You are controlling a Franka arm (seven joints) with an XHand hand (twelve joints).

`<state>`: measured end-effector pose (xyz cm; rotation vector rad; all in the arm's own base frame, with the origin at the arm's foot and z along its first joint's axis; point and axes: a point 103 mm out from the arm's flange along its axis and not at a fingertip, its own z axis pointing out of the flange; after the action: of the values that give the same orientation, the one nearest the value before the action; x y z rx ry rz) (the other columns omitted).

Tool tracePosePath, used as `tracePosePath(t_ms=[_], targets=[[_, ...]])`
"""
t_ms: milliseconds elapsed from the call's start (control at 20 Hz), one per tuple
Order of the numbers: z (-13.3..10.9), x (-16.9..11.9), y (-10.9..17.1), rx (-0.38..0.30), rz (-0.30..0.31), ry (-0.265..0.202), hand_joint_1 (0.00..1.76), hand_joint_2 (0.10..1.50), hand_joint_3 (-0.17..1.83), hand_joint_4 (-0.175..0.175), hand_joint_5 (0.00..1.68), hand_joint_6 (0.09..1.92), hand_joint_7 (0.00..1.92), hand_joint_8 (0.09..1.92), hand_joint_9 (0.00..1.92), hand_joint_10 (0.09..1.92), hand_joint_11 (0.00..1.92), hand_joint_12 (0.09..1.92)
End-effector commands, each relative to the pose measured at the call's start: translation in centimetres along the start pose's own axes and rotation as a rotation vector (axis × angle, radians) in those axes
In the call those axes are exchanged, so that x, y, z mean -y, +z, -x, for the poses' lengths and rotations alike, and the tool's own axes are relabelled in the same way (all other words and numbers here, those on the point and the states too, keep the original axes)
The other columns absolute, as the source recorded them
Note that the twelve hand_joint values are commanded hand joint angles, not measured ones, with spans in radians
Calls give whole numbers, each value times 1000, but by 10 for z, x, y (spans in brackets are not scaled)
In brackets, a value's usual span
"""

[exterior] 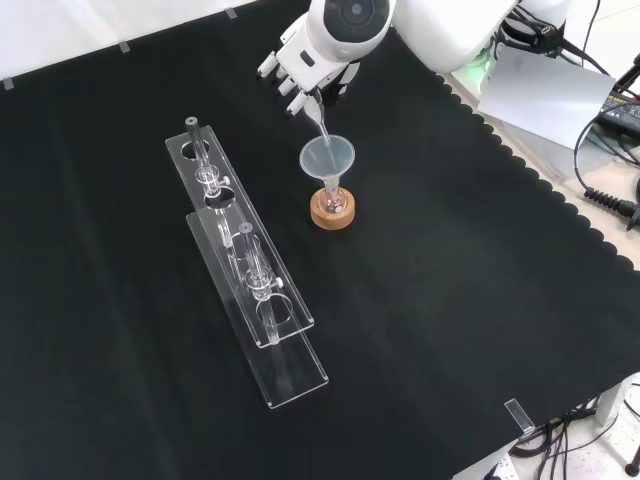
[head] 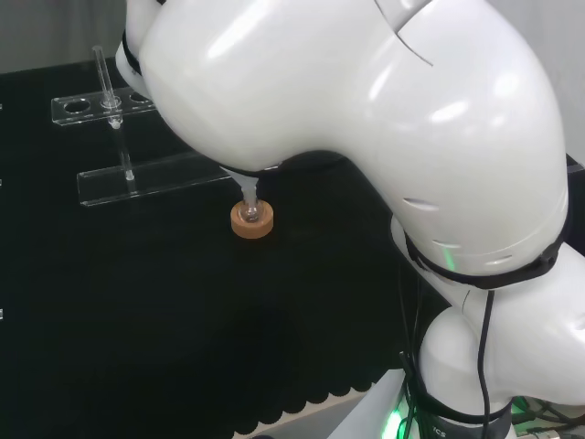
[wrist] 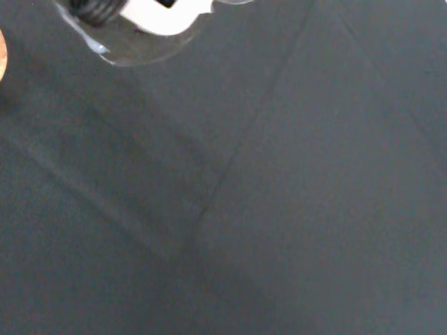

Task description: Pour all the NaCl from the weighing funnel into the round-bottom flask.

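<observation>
Mid-pour: my hand (exterior: 300, 72) pinches the weighing funnel (exterior: 317, 118), spout over funnel (exterior: 326, 158) on flask (exterior: 331, 199). Next: more tilt, w/o spilling.

I see matt black cloth (exterior: 450, 300) over the table, a clear glossy acrylic rack (exterior: 255, 290), a clear funnel (exterior: 327, 158), a cork ring (exterior: 332, 211), and glossy white plastic arm links (head: 366, 110).

No legible text, labels or numbers anywhere
</observation>
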<state>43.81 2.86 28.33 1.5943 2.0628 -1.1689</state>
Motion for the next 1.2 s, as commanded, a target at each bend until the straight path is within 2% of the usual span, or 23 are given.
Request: tracePosePath(t_ms=[50,1200], targets=[[2,1,0,19,4,6,1049,848,491,174,1044,1001,1065,582,1291,273,818,1098],[3,3,-9,158,18,23,1051,845,496,169,1046,999,1061,582,1288,269,820,1097]])
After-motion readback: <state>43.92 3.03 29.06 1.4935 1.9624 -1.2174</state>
